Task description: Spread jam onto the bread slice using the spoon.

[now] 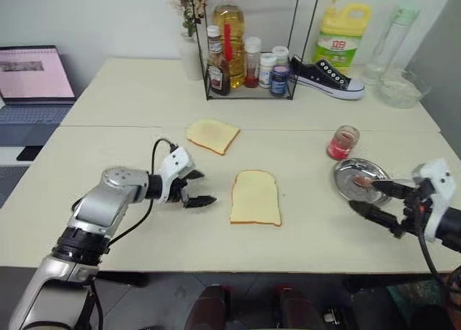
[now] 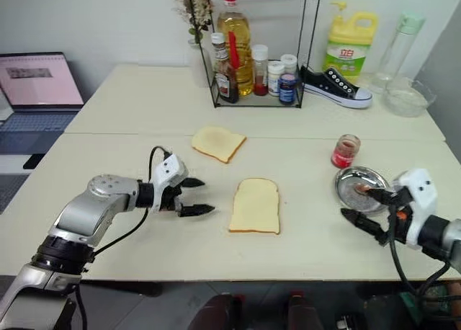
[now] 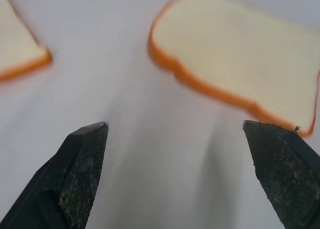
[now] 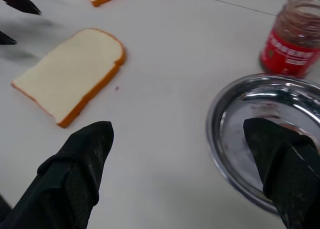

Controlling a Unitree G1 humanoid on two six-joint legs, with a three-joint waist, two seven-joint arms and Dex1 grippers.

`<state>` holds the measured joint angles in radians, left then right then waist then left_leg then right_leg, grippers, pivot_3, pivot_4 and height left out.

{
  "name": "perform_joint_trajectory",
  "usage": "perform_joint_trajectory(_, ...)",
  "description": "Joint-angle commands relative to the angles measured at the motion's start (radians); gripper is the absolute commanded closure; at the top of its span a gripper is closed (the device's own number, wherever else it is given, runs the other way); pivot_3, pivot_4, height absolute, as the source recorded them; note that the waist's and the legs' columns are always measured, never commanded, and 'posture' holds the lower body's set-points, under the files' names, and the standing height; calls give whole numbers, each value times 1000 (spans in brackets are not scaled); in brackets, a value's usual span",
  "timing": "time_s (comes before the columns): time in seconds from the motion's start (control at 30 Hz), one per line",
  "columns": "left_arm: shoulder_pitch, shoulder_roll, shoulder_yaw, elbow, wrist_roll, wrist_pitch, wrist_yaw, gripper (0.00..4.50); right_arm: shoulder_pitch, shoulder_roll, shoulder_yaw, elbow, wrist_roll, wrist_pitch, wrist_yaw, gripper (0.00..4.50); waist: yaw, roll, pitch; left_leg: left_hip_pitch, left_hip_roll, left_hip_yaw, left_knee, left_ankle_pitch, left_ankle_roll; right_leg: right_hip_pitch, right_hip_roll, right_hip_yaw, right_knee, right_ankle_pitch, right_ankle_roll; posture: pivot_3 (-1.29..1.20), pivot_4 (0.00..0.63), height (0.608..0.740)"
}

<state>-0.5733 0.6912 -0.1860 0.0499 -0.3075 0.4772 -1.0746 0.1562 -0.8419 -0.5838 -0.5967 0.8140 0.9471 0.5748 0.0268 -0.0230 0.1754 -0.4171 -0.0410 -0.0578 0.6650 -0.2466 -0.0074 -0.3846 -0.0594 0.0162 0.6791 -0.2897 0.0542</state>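
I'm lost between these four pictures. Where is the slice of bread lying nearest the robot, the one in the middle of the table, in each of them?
Left eye view: the near bread slice lies at centre, between the two grippers.
Right eye view: centre, slightly below the middle.
Left wrist view: ahead of the open left gripper, beyond one fingertip.
Right wrist view: ahead of the open right gripper, far from the dish.
Shared landmark: the second bread slice.

No text can be read with certainty. The yellow detergent bottle [image 1: 343,33] at the back of the counter carries a green label with a red and white mark; its characters are illegible. The jam jar [image 4: 294,34] beside the steel dish bears a red label with white lettering, too blurred to read. The laptop screen [image 1: 34,72] shows lines of illegible text.
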Motion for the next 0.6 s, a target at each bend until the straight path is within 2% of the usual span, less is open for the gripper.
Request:
perform_joint_trajectory(0.03, -69, -37, 29, -72, -40, -67, -47, 33, -25, 71, -70, 25, 9, 0, -103, 0, -4, 0, 0, 0, 0, 0, 0, 0, 0, 0, 0, 0, 0, 0, 0, 0, 150, 740)
perform_joint_trajectory(0.2, -156, -92, 20, -119, -95, -49, -98, 33, -38, 226, -142, 87, 55, 34, -265, 0, -17, 1, 0, 1, 2, 1, -2, 0, 0, -1, 2, 0, 1, 0, 0, 0, 150, 740)
perform_joint_trajectory(0.33, -205, -154, -27, -118, -65, -65, -89, 33, -55, 326, -203, 156, 102, 32, -360, 0, -25, 2, -1, 1, 2, 2, -2, 0, 0, -1, 3, 0, 1, 0, 0, 0, 150, 740)
perform_joint_trajectory(0.43, -219, -203, -69, -73, -11, -127, -87, 33, -112, 377, -198, 254, 82, -4, -419, 0, -28, 3, -1, 2, 1, 3, -2, 0, 0, -1, 3, 0, 1, 0, 0, 0, 150, 740)
perform_joint_trajectory(0.6, -228, -249, -73, -67, 0, -127, -63, 33, -265, 426, -208, 436, 95, -66, -465, 0, -38, 5, -2, 2, 2, 4, -2, 0, 0, -2, 4, 1, 2, 0, 0, 0, 150, 740)
